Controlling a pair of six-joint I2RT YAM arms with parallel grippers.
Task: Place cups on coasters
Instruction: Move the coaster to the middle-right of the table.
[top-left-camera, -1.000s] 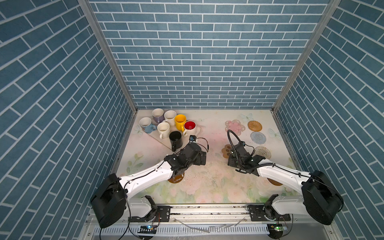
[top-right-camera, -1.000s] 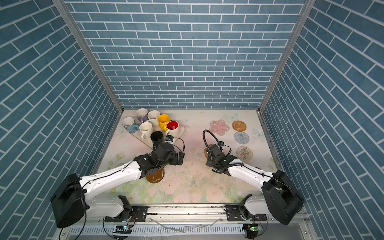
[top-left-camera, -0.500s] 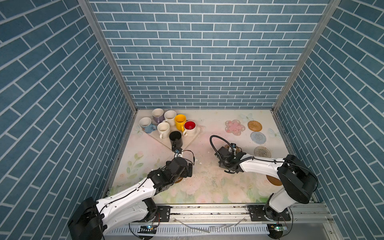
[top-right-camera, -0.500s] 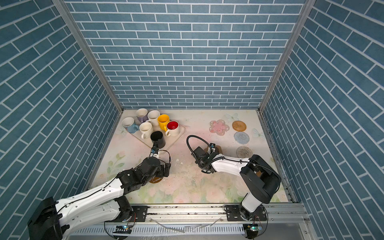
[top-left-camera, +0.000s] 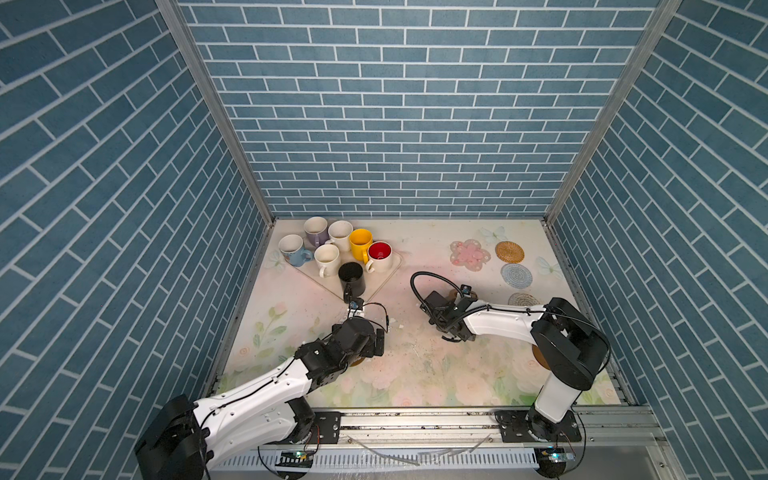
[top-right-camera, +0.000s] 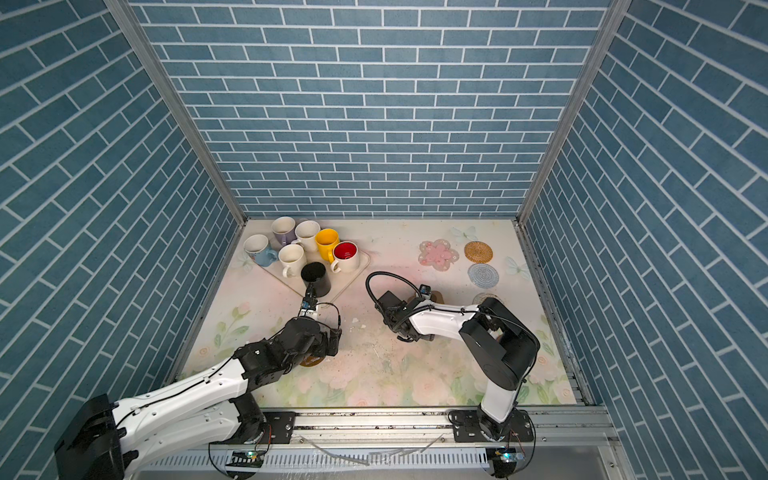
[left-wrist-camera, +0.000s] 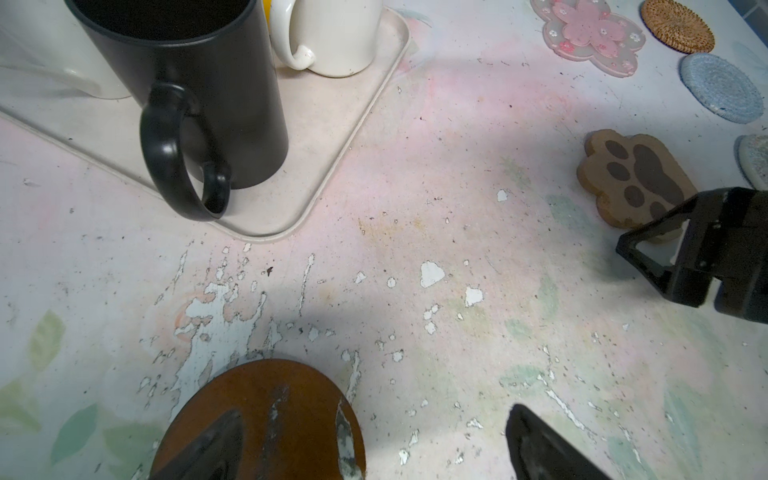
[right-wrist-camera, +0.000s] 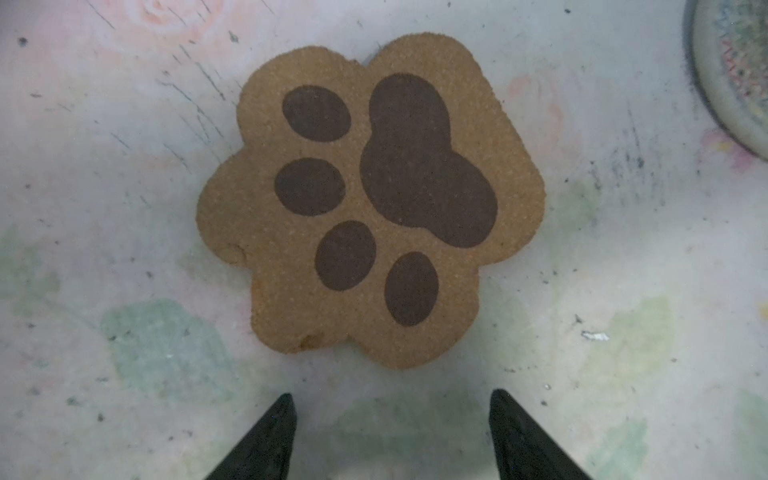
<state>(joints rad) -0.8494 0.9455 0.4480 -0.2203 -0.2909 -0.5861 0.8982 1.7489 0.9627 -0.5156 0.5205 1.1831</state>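
Holding both pairs wide apart and empty: my left fingers (left-wrist-camera: 536, 440) hang over the brown disc coaster (left-wrist-camera: 266, 399), my right fingers (right-wrist-camera: 266, 436) just short of the paw-print coaster (right-wrist-camera: 370, 199); the black mug (left-wrist-camera: 216, 95) stands on the cream tray (left-wrist-camera: 328, 137).

Light even and diffuse; sharpness uneven in the wrist views.

Both top views are bright and sharp, lit from overhead, with the wall bricks (top-left-camera: 374, 124) splaying at the edges. In the left wrist view, a broad soft shadow crosses the table (left-wrist-camera: 415, 208) ahead of the left claw (left-wrist-camera: 374, 419), whose fingertips are dark and unfocused; the black mug (left-wrist-camera: 187, 83) beyond shows a faint sheen. The right wrist view is dimmer and hazy: the paw-print coaster (right-wrist-camera: 370, 199) just ahead of the right claw (right-wrist-camera: 391, 395) looks soft.
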